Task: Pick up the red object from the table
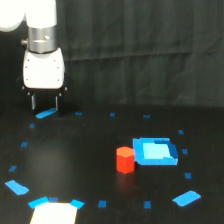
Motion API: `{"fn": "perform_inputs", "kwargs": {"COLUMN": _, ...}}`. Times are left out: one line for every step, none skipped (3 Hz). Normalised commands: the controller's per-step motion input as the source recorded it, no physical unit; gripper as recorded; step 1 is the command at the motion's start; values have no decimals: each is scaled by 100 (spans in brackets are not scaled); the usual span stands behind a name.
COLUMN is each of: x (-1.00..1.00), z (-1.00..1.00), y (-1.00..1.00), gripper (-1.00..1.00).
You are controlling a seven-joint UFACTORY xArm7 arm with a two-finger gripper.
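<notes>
Red-orange block (125, 159); blue square piece (156, 152); black table (75, 155).

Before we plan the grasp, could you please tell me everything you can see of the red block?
The red block is small, stubby and red-orange, plain and matte, with a lighter top face. It stands upright on the black table, right of centre in the exterior view. Its right side sits against or very near the blue flat piece; contact cannot be settled. The gripper is far off at upper left, not touching it.

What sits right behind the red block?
The blue square piece sits beside and behind the red block, seemingly touching. Its near-left corner is hidden by the block.
</notes>
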Motion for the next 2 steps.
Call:
{"fn": "perform_inputs", "kwargs": {"x": 46, "z": 7, "y": -100, "gripper": 100}}
{"fn": "perform_inputs", "kwargs": {"x": 100, "z": -17, "y": -98, "gripper": 96}}
